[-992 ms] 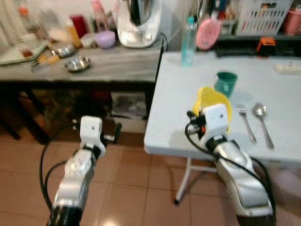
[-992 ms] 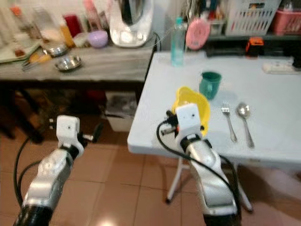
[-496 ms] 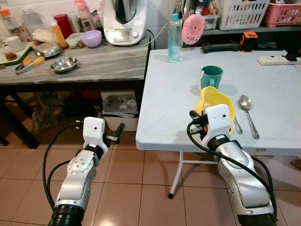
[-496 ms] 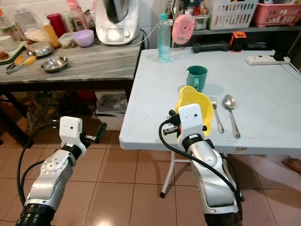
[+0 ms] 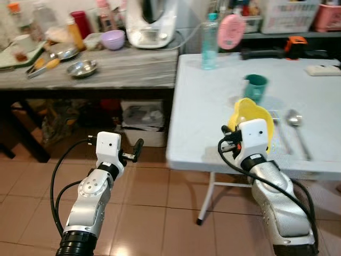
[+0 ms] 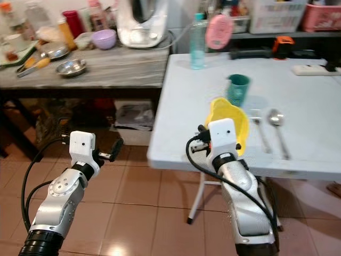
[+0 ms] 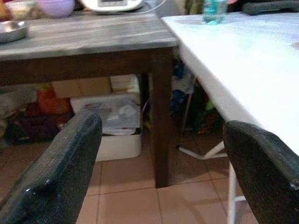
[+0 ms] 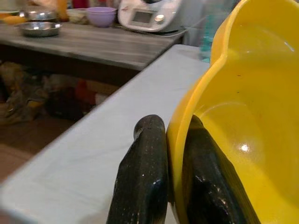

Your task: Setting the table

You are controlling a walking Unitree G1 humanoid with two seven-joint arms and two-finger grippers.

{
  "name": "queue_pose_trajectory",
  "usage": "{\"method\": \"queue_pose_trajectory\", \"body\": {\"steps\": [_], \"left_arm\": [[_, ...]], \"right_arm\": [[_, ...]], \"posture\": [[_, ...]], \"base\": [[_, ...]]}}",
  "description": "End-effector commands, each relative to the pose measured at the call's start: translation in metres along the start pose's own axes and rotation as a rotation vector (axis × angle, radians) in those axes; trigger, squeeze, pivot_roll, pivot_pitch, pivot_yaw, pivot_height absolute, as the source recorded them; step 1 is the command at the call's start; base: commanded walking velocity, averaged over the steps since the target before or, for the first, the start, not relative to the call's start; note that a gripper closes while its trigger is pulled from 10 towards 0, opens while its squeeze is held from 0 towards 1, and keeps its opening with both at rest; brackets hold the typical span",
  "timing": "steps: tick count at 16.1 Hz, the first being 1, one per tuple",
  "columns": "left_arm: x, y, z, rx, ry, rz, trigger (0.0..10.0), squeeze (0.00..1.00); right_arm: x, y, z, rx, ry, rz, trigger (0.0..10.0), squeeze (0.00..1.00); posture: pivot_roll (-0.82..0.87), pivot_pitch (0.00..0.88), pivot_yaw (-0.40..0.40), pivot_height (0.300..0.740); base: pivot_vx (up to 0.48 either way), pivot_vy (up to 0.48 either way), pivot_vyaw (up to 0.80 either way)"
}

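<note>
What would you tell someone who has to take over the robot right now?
Right gripper: jaws shut on the rim of the yellow bowl, held tilted over the near edge of the white table.
Left gripper: jaws open, holding nothing, out over the tiled floor beside the table.
On the table: green cup, and further right a fork and spoon side by side.
Done: cup, fork and spoon are laid out.
Left: the bowl is not set down yet; it likely goes next to the fork, in front of the cup.
</note>
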State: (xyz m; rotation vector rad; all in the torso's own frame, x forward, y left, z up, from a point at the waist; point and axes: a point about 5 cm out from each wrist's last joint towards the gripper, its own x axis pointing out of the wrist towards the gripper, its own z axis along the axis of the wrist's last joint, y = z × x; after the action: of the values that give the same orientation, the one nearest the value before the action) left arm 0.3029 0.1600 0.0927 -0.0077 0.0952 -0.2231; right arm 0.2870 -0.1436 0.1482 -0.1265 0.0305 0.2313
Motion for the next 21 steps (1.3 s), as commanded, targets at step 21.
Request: {"method": "queue_pose_trajectory", "body": {"steps": [21], "left_arm": [[-0.034,-0.006,-0.017,0.019,0.015,0.001,10.0,0.00]], "right_arm": [[-0.048,-0.024,-0.022,0.031,-0.002,-0.128,10.0,0.00]], "posture": [[-0.10,0.000,0.091,0.740]], "base": [[0.000,0.480,0.00]]}}
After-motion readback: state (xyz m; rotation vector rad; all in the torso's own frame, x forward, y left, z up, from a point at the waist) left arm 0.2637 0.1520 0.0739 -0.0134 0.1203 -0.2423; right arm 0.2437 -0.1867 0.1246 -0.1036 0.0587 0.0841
